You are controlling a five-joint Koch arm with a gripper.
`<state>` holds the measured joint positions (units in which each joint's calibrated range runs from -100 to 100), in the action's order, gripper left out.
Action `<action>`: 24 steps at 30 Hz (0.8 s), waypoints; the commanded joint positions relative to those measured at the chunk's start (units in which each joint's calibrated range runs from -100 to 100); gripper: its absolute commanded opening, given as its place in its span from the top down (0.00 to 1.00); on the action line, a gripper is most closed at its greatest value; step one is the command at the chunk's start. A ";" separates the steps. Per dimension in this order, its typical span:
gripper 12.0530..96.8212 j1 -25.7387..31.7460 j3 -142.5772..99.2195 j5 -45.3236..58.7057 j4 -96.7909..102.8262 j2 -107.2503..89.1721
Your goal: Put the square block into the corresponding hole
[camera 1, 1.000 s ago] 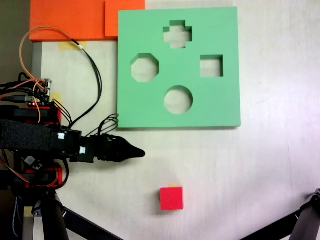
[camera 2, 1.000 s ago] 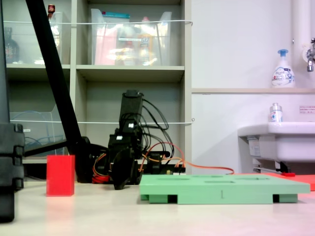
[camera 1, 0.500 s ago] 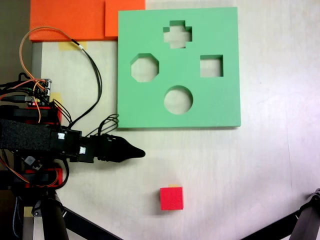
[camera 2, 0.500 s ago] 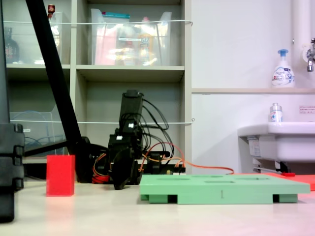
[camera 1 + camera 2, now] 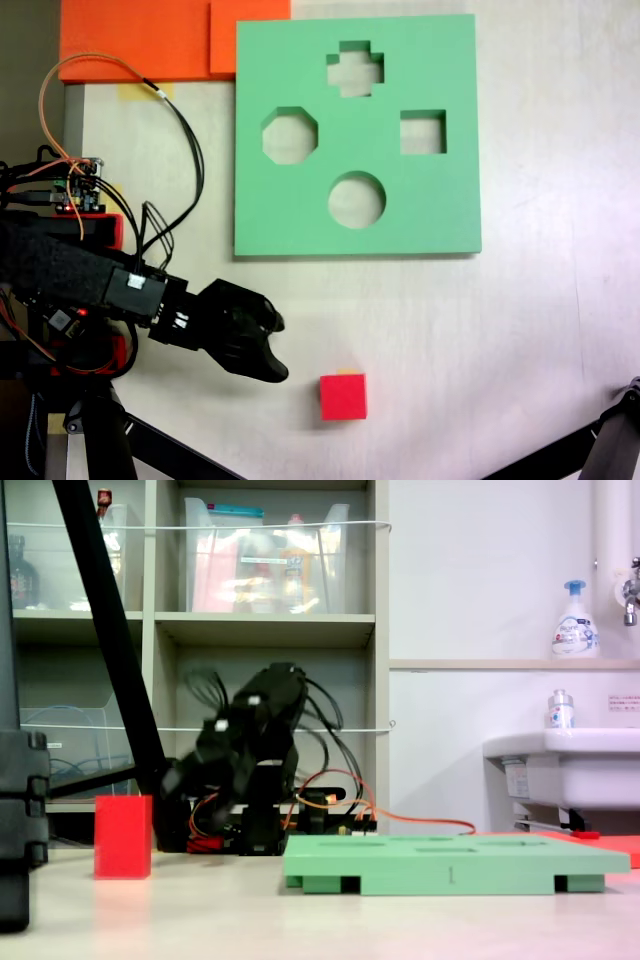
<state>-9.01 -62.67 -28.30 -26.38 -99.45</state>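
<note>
step: I'm reaching for red cube (image 5: 343, 397) | claw (image 5: 275, 348) empty, apparently parted, beside it | next: closing in, gripping, carrying to square hole (image 5: 423, 132)

The place looked like a hobby or lab workroom with a washing corner. Open shelves (image 5: 265, 630) behind the pale surface (image 5: 320, 920) held clear storage bins (image 5: 265, 570), a white sink (image 5: 565, 770) stood by the wall, and a soap pump bottle (image 5: 575, 620) sat on a ledge.

Black arm (image 5: 120, 290), orange and black cables (image 5: 60, 90)
</note>
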 commanded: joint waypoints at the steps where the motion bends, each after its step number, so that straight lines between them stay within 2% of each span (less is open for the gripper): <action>1: 0.63 1.07 7.63 -4.40 -6.79 -0.55; 5: 0.63 3.76 21.19 -8.74 -21.62 -0.55; 8: 0.67 3.81 24.98 -9.33 -23.26 -0.55; 13: 0.67 3.76 26.77 -9.28 -28.84 -0.55; 17: 0.52 3.42 28.67 -8.89 -29.71 -0.55; 21: 0.47 2.05 33.55 -8.89 -37.31 0.43; 24: 0.37 1.17 41.53 -8.74 -43.19 14.68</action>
<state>-7.40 -27.09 -37.63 -65.74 -92.20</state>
